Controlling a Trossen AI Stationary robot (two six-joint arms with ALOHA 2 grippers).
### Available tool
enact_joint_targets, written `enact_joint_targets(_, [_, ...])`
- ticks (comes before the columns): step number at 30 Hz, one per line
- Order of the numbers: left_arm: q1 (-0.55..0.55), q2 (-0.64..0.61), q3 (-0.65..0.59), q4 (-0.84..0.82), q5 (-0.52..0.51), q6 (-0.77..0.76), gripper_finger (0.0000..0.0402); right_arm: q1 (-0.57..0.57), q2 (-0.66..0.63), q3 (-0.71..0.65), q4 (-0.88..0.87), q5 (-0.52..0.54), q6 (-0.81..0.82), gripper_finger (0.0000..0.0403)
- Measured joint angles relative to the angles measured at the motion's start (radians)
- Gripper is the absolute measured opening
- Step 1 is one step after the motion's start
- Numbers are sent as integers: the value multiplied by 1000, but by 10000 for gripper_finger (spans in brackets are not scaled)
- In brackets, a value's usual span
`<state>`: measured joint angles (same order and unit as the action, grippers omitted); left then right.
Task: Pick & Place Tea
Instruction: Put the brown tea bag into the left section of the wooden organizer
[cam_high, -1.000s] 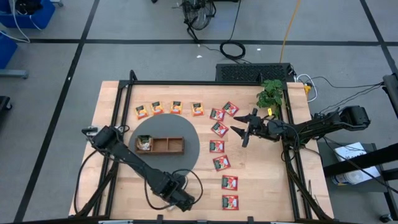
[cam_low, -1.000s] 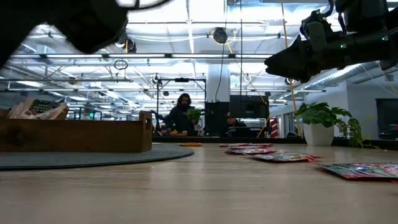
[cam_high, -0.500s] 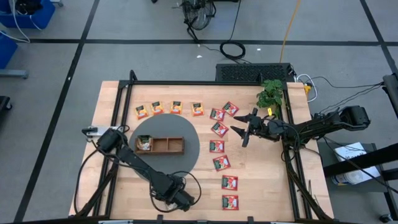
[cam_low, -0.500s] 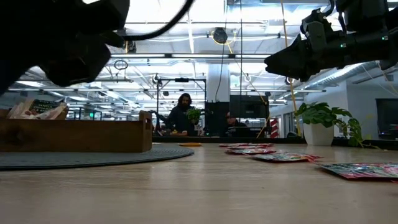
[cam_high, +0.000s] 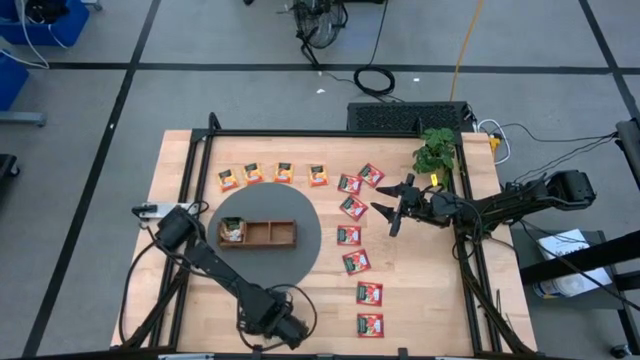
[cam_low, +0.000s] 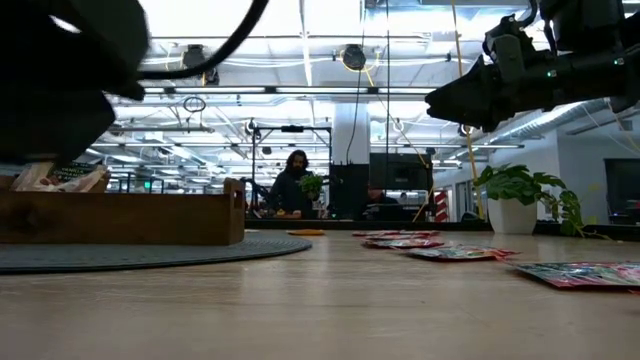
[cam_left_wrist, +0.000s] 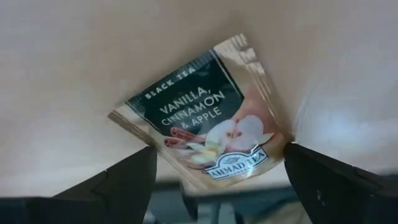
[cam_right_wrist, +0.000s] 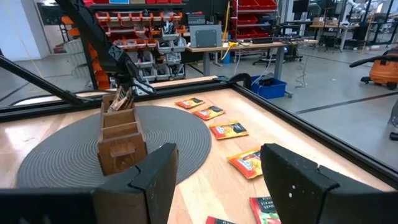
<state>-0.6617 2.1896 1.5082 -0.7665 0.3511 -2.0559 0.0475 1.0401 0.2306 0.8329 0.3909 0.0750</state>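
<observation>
- My left gripper (cam_left_wrist: 214, 186) stands wide open down at the table top near the front edge; nothing is gripped.
- A vanilla, cinnamon and apple tea packet (cam_left_wrist: 202, 121) lies between my spread fingers (cam_left_wrist: 118, 177), on the bare table top.
- My right gripper (cam_high: 392, 208) hovers partly open and empty, above the red packets (cam_high: 352, 207).
- Orange-yellow packets (cam_high: 272, 173) lie in a row beyond the round grey mat (cam_high: 310, 245).
- A potted plant (cam_high: 435, 150) stands at the far right corner.
</observation>
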Motion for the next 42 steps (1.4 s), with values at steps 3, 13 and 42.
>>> enact_joint_targets(3, [1,27,1,52,62,37,349,0,0,0,0,0,0,212])
enact_joint_targets(13, [13,29,0,46,61,88,315,0,0,0,0,0,0,212])
enact_joint_targets(42, [16,-213,76,-522,-372,168,39,0,0,0,5,0,0,212])
